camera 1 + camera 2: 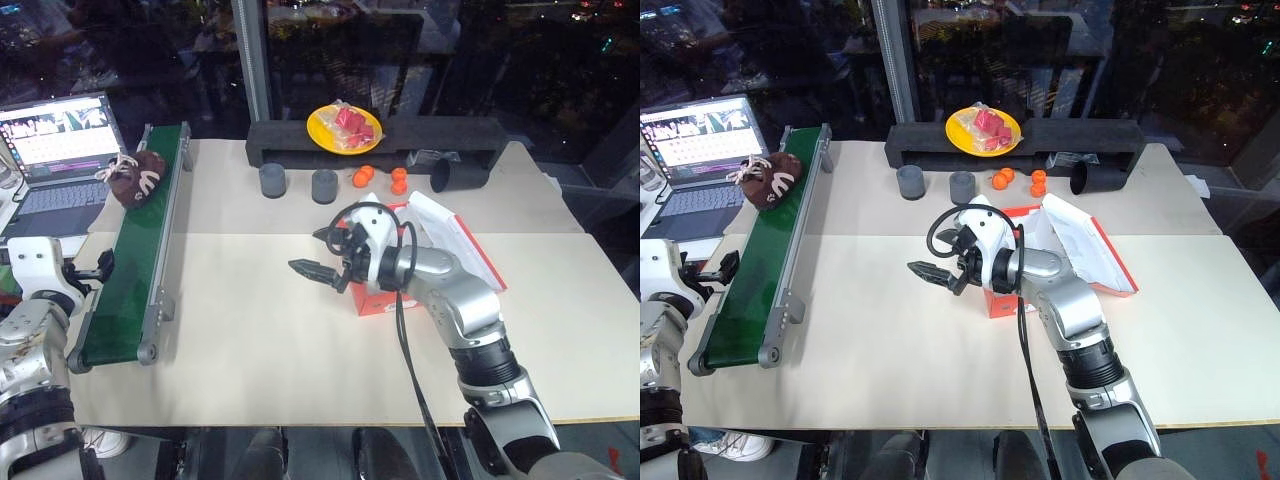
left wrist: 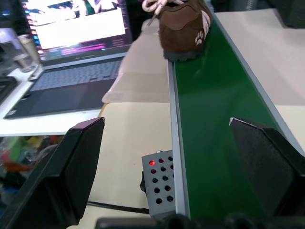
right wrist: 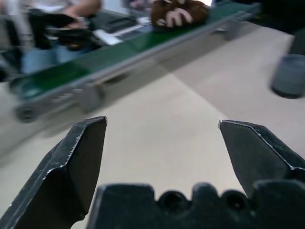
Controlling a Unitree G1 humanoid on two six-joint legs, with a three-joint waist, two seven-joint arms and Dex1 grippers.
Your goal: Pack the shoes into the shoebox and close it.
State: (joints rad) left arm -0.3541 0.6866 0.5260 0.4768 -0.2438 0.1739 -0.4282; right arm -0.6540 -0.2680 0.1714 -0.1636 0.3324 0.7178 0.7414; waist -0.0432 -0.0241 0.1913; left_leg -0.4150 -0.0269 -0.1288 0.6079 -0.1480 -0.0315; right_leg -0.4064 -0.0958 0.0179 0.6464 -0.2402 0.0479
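Note:
One dark brown shoe (image 1: 135,178) with cream laces sits upright at the far end of the green conveyor belt (image 1: 135,270) on the left; it is also visible as the shoe (image 2: 183,24) and the shoe (image 3: 178,12) from the wrists. The red-orange shoebox (image 1: 372,300) stands right of the table's centre with its white-lined lid (image 1: 445,225) tipped open. My right arm covers part of the box. My right gripper (image 1: 312,250) hangs open and empty just left of the box, pointing toward the belt. My left gripper (image 2: 166,122) is open and empty at the belt's near end.
A laptop (image 1: 55,150) sits left of the belt. Along the table's back lie a black foam block (image 1: 290,140), a yellow plate (image 1: 344,127) of red items, two grey cups (image 1: 272,180), small orange balls (image 1: 362,176) and a black tube (image 1: 455,175).

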